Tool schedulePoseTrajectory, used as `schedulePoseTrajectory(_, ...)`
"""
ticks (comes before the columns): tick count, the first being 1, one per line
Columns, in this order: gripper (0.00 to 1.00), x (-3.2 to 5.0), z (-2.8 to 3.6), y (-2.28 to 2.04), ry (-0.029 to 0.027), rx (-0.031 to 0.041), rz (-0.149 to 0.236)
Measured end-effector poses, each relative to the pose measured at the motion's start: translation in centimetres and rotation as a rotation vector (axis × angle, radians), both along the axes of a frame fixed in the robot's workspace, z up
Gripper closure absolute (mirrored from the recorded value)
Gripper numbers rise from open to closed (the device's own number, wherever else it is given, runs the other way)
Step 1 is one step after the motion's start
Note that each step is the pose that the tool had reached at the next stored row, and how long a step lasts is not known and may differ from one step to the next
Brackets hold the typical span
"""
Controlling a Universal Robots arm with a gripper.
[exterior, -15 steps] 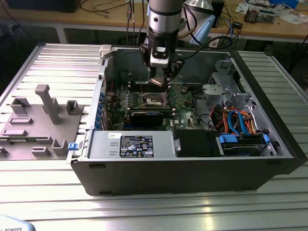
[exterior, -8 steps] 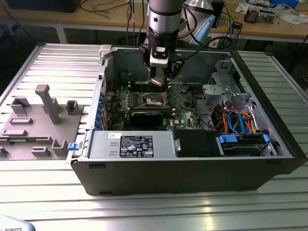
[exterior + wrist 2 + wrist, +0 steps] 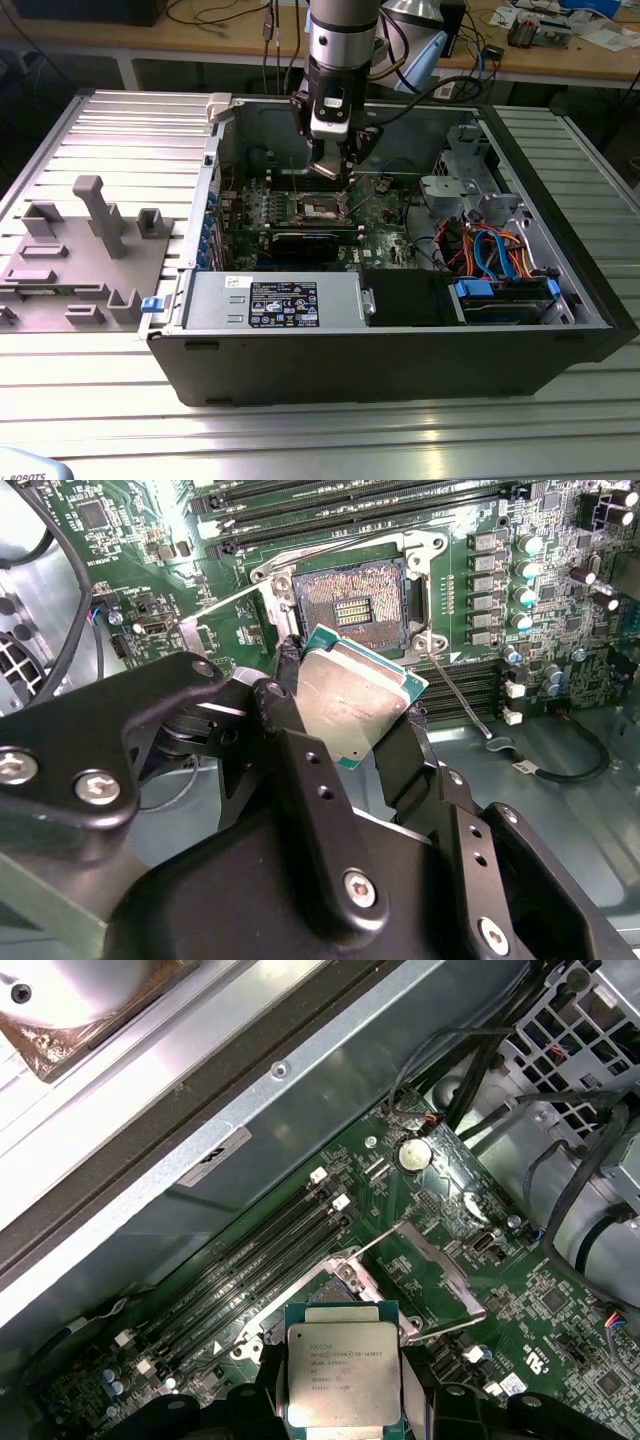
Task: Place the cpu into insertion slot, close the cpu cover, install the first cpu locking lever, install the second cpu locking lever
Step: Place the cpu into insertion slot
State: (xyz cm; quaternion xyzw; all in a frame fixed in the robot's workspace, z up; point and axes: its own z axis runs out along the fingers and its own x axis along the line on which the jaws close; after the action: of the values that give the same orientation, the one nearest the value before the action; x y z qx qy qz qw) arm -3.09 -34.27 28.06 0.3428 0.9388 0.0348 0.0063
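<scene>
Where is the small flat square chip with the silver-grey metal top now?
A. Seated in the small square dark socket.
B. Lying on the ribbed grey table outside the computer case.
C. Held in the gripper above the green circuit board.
C: the silver-topped square chip is clamped in the gripper, and the small square dark socket is bare.

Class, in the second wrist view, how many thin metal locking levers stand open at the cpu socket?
2. One lever slants out from a corner of the insertion slot; the other lever leaves the opposite corner, past the memory slots. The cpu may hide more.
</scene>
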Motion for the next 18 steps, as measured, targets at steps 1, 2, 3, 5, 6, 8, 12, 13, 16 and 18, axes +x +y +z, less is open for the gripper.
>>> schedulePoseTrajectory(1, 0.45, 0.0, 0.0, 0.0, 0.0, 0.0, -0.001)
schedulePoseTrajectory(2, 0.45, 0.0, 0.0, 0.0, 0.0, 0.0, -0.002)
schedulePoseTrajectory(3, 0.45, 0.0, -0.01, 0.0, 0.0, 0.0001, -0.003)
schedulePoseTrajectory(5, 0.45, 0.0, -0.01, 0.0, 0.0, 0.0, -0.006)
schedulePoseTrajectory(6, 0.45, 0.0, -0.01, 0.0, 0.0, 0.0, -0.008)
schedulePoseTrajectory(8, 0.45, 0.0, -0.02, 0.0, 0.0, 0.0, -0.011)
schedulePoseTrajectory(12, 0.45, 0.0, -0.03, 0.0, 0.0, 0.0, -0.018)
schedulePoseTrajectory(13, 0.45, 0.0, -0.03, 0.0, 0.0, 0.0, -0.019)
schedulePoseTrajectory(16, 0.45, 0.0, -0.04, 0.0, 0.0, 0.0, -0.023)
schedulePoseTrajectory(18, 0.45, 0.0, -0.04, 0.0, 0.0, 0.0, -0.025)
